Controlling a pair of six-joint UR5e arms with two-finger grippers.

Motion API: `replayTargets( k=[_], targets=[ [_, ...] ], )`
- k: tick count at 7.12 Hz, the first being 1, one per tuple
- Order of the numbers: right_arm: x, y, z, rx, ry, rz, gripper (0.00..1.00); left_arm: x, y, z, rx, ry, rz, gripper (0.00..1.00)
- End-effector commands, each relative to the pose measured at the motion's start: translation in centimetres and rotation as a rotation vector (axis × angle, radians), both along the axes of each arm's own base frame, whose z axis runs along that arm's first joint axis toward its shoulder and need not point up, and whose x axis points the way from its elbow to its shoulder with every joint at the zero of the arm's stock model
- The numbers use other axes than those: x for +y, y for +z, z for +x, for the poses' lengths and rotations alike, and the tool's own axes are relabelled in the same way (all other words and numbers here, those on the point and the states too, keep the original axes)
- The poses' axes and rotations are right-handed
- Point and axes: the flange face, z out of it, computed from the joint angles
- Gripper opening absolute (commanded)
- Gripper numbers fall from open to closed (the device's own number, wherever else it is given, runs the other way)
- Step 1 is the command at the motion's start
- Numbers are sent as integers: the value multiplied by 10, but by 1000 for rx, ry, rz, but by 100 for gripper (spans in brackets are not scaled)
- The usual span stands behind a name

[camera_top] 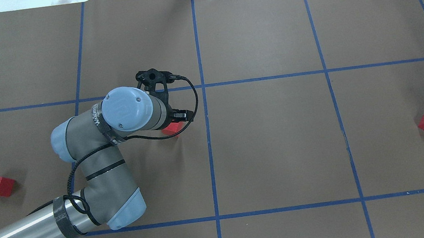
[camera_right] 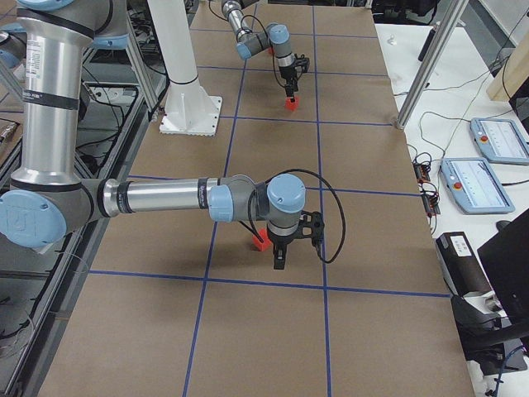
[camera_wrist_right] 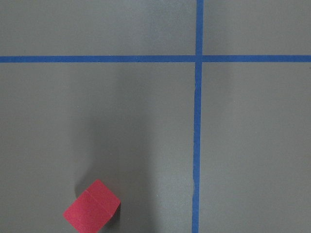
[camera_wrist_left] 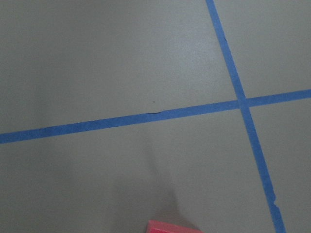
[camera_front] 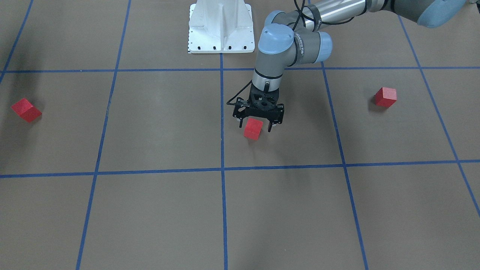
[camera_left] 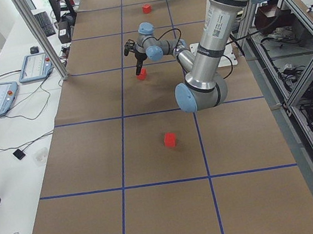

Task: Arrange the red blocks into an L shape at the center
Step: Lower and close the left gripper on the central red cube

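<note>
Red blocks sit on the brown desk, three of them, well apart. The middle block is about halfway between the two ends of the desk. It is just on the left-end side of the blue line that runs from the robot's edge to the far edge. A blue crossing is near it, toward the far edge.

The left tool points down at a slant over this block. Its two fingers are spread wide, one on each side of the block. There is a little gap on both sides, so it is not squeezing anything.

The left block lies alone near the left end of the desk. The right block lies alone near the right end, turned a bit crooked to the blue lines.

The right tool shows clearly only in the view from the right end, where it looks close to the right block. I cannot tell if it is spread or squeezed.
</note>
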Motion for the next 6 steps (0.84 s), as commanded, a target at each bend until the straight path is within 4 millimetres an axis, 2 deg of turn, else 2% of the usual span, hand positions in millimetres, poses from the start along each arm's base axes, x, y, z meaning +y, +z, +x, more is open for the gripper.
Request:
replayTargets(
  k=[1,3,4,5,6],
  targets=[
    [1,2,0,0,0,-6,99,3,9,14,-20,13,-10,100],
    [1,2,0,0,0,-6,99,0,19,20,-27,15,-11,100],
    [1,2,0,0,0,-6,99,0,17,20,-18,11,-12,86],
    [1,3,0,0,-1,-6,99,0,7,21,-8,6,-21,36],
    [1,2,0,0,0,-6,99,0,8,21,1,-15,-51,0]
  ],
)
